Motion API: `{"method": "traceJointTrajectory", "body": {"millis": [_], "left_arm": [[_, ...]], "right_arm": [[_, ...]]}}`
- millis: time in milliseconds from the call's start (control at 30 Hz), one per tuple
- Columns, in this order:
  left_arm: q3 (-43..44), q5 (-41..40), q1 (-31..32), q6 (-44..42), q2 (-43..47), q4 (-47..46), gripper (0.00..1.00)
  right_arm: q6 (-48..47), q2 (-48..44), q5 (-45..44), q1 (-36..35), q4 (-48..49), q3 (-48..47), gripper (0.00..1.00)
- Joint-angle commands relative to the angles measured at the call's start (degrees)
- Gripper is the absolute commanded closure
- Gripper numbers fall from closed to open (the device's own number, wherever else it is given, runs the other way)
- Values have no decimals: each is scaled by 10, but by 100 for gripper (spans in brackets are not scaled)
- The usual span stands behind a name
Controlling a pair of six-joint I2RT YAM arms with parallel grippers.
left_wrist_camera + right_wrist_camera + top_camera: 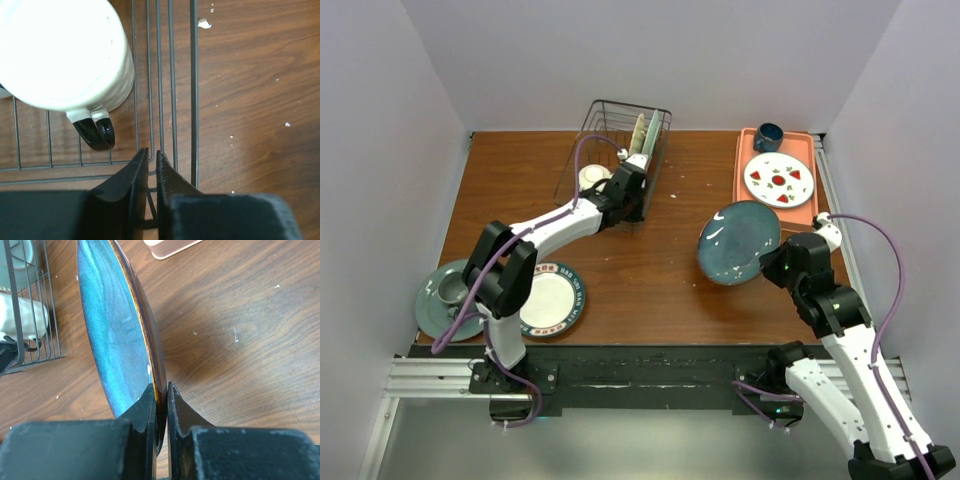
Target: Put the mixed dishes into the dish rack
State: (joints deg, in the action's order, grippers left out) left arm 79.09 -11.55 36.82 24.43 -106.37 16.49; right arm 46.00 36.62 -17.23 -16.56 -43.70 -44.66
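Cream mug [60, 50] partly beyond frame's edge

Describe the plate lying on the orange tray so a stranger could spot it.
Find the orange tray at the far right corner of the table. It holds a dark blue mug at the back and, nearer, a white plate. That plate alone carries scattered red and green marks.
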Motion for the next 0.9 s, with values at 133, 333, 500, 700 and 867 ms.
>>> {"method": "traceJointTrajectory", "body": {"millis": [133,333,500,700,867], "left_arm": [[3,51,7,-6,-3,9,100],[12,67,55,4,-22,9,100],[38,95,89,19,-44,1,100],[48,127,106,40,-52,-7,100],[44,152,124,55,-51,-31,100]], "right_arm": [[8,-10,-13,-1,104,-67,100],[7,-2,-17,-1,107,-72,100],[6,-1,-29,-1,105,-78,100],[6,-8,-40,-1,93,-87,100],[4,-10,-50,-1,85,-93,100]]}}
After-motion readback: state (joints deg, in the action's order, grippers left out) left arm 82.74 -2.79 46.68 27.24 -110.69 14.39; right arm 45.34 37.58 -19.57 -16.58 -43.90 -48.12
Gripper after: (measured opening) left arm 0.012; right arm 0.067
